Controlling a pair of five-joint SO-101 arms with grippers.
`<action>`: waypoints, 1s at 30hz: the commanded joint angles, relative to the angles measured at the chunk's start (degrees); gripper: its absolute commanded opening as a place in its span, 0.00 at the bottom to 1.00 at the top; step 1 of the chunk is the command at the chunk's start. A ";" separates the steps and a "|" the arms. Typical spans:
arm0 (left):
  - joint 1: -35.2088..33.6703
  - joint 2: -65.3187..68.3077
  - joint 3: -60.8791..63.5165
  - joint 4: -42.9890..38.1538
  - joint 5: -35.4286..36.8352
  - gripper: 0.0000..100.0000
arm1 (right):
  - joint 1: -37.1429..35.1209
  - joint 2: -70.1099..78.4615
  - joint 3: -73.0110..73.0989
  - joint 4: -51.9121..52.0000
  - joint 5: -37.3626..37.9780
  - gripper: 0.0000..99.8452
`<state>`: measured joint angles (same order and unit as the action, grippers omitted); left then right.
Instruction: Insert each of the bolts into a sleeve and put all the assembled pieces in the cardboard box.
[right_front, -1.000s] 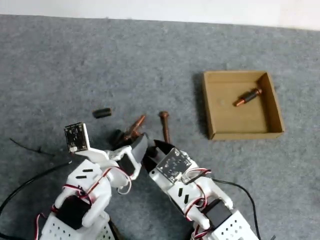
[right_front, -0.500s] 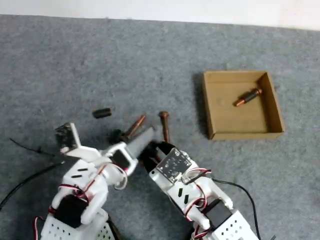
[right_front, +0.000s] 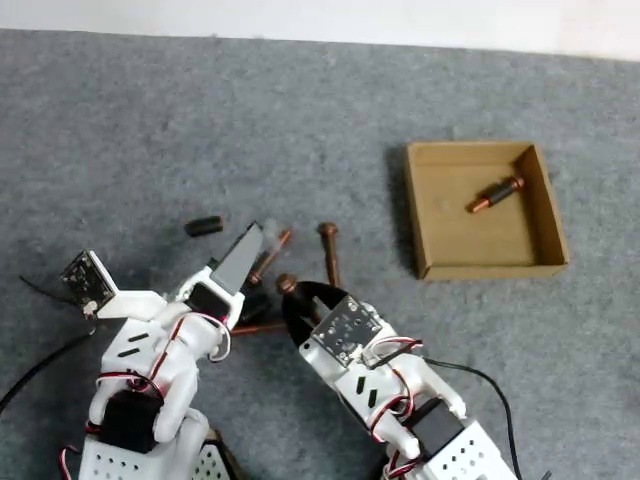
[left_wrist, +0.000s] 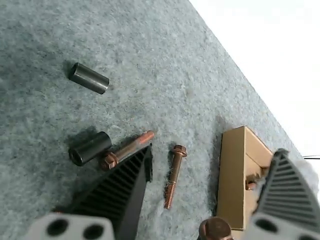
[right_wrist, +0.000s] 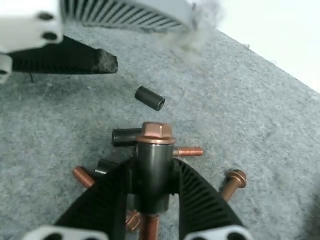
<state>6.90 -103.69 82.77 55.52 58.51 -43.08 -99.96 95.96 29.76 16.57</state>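
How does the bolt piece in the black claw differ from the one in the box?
The held piece is clamped in the right gripper, head end up; the boxed piece lies free, on its side, in the cardboard box. Both are copper bolts in black sleeves.

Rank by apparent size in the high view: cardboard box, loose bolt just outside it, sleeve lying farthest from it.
1. cardboard box
2. bolt
3. sleeve, thicker than the bolt but clearly shorter
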 joint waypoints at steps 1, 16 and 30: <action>-0.75 -0.40 -2.51 0.26 0.35 0.33 | 3.30 -1.63 6.11 -0.13 0.26 0.01; -4.79 -0.40 -0.57 0.35 -18.90 0.03 | 16.92 -1.71 5.49 -0.40 0.00 0.01; -10.33 -0.40 -4.18 7.03 -60.48 0.03 | 35.91 6.46 -4.97 -14.90 -3.16 0.01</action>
<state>-3.03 -103.69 80.13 62.55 13.49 -8.00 -98.02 95.52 18.86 14.11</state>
